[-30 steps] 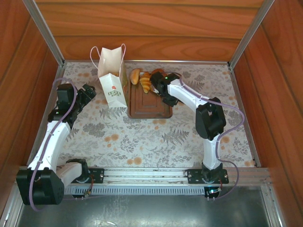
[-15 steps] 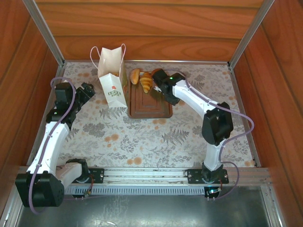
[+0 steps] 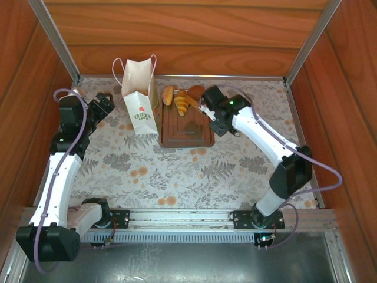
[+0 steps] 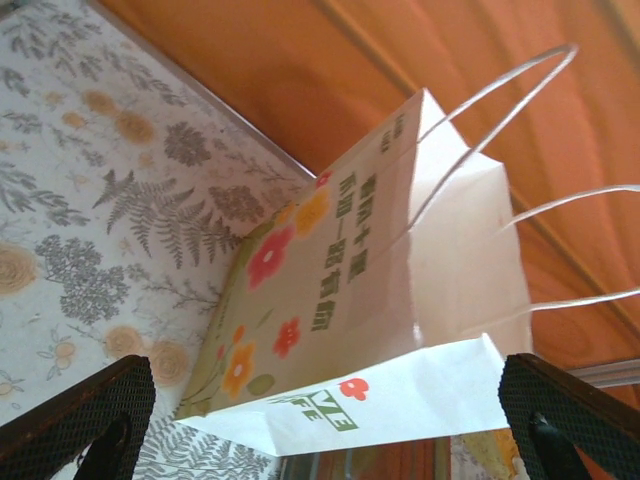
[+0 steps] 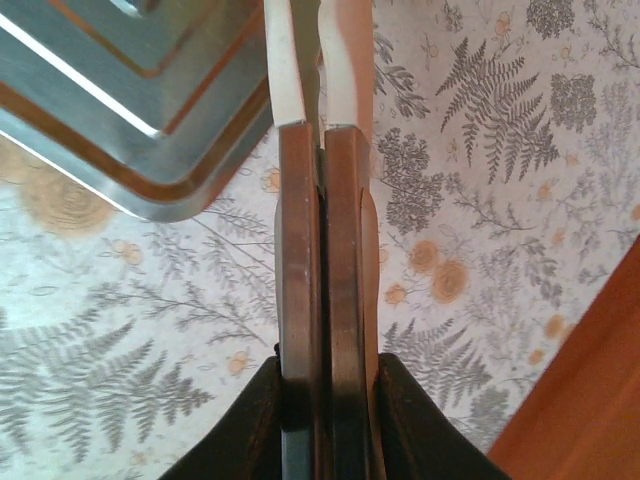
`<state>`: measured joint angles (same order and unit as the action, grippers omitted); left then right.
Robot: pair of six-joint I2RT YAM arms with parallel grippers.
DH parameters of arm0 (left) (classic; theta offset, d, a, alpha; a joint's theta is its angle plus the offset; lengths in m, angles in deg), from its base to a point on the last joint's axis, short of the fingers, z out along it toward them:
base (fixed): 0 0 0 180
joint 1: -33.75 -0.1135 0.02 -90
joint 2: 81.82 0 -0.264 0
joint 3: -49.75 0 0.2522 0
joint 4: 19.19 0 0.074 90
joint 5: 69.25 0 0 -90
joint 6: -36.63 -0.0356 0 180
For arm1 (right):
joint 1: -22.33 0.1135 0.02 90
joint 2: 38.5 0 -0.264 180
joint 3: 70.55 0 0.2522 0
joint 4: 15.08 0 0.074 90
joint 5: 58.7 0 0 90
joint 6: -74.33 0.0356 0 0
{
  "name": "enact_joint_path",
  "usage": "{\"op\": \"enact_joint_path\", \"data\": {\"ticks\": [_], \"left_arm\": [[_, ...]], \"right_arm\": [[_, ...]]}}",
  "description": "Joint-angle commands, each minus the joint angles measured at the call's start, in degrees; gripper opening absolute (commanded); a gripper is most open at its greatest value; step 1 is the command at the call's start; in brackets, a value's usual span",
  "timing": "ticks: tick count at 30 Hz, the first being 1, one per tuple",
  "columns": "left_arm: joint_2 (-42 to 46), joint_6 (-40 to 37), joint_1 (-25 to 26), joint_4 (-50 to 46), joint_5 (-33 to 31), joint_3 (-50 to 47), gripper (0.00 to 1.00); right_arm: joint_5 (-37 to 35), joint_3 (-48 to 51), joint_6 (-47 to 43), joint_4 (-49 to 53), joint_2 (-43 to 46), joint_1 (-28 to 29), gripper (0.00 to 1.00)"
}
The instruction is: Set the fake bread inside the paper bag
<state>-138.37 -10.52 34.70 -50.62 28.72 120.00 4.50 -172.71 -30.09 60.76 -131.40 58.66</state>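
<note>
Right gripper [image 5: 323,400] squeezes one pair of tongs [image 5: 300,250], three pastries [image 3: 182,104] just ahead; left gripper [image 4: 325,420] gapes empty before one paper bag [image 4: 340,290].

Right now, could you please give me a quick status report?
Copy: left gripper open, facing the paper bag. The right gripper shut on the tongs. Visible fake bread at the tray far end, bag upright beside.
</note>
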Motion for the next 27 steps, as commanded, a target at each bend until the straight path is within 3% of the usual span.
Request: {"op": "enact_joint_path", "data": {"ticks": [1, 14, 22, 27], "left_arm": [[-0.82, -1.74, 0.37, -1.07, 3.14, 3.13, 0.92], [-12.14, -3.83, 0.33, -1.1, 7.46, 12.95, 0.88], [-18.67, -3.91, 0.28, -0.72, 9.42, 16.67, 0.83], [-22.49, -3.41, 0.34, 1.02, 11.57, 18.46, 0.75]], "right_arm": [[5.4, 0.15, 5.05, -0.96, 6.05, -0.39, 0.04], [19.7, -3.53, 8.17, -6.25, 18.7, -0.08, 0.04], [25.96, -12.36, 8.57, -8.64, 16.61, 1.77, 0.04], [28.05, -16.42, 10.44, -12.03, 13.03, 3.84, 0.04]]}}
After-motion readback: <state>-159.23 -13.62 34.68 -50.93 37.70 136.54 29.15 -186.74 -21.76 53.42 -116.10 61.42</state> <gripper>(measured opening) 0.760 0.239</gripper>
